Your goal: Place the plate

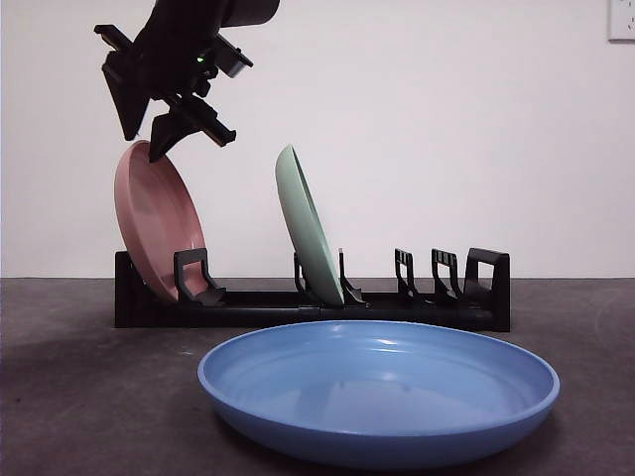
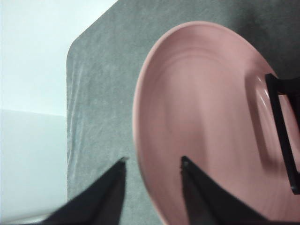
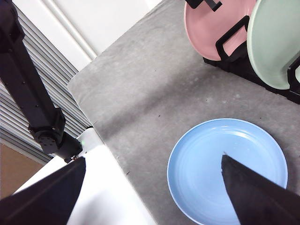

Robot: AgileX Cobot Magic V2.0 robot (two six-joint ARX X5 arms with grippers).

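Closing on the upper rim of the pink plate [image 1: 157,223], which leans in the end slot of the rack [image 1: 486,297], the left gripper [image 1: 159,124] should lift it straight up.

Pale green round plastic plate [image 1: 308,233], standing on edge in a middle slot of the black slotted rack [image 1: 298,307], tilted with its upper rim toward the rack's left end in the front view; the right wrist view shows its rim [image 3: 274,42]. Light blue round shallow plastic plate [image 1: 377,392], lying flat and right side up on the dark grey table surface [image 1: 79,397], near the rack and apart from it, also seen from above [image 3: 227,168]. Plain white wall [image 1: 446,119] behind the table, with a white wall fitting [image 1: 622,20] at its upper right corner. Grey ribbed shutter [image 3: 61,70] past the table's edge.
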